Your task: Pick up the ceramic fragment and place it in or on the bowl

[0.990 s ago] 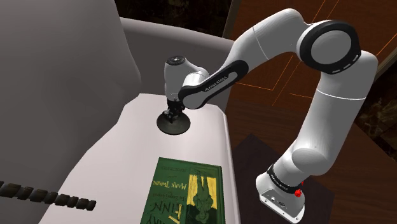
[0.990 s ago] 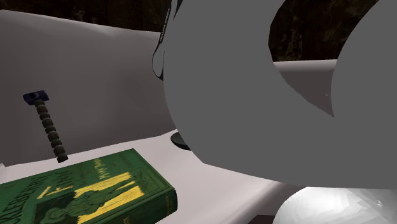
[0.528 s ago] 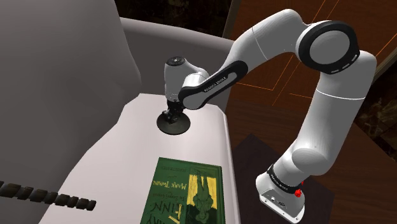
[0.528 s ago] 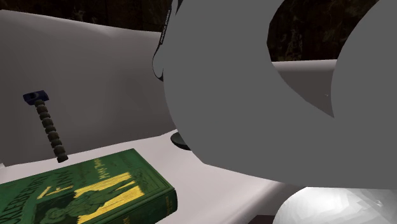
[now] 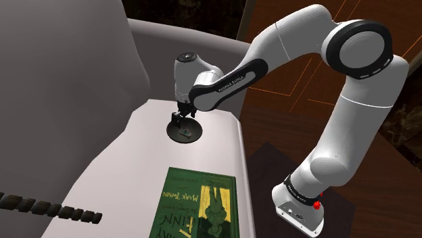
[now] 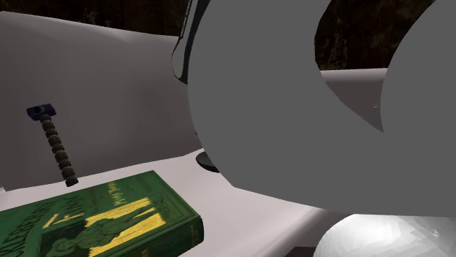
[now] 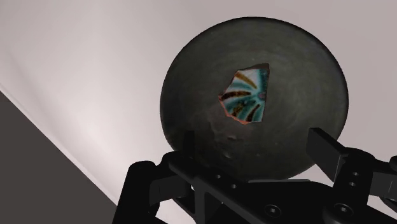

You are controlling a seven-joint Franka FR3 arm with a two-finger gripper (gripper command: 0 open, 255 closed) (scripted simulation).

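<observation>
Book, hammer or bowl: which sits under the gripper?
The dark bowl, with the striped fragment in it; green book and hammer lie farther off.

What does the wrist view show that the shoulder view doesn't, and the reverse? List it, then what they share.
Wrist view adds: the teal stripes on the fragment lying in the dark bowl, fingers apart and clear of it. Shoulder view adds: the white arm, a green book, a dark beaded handle. Shared: bowl, fragment, gripper, pale surface.
</observation>
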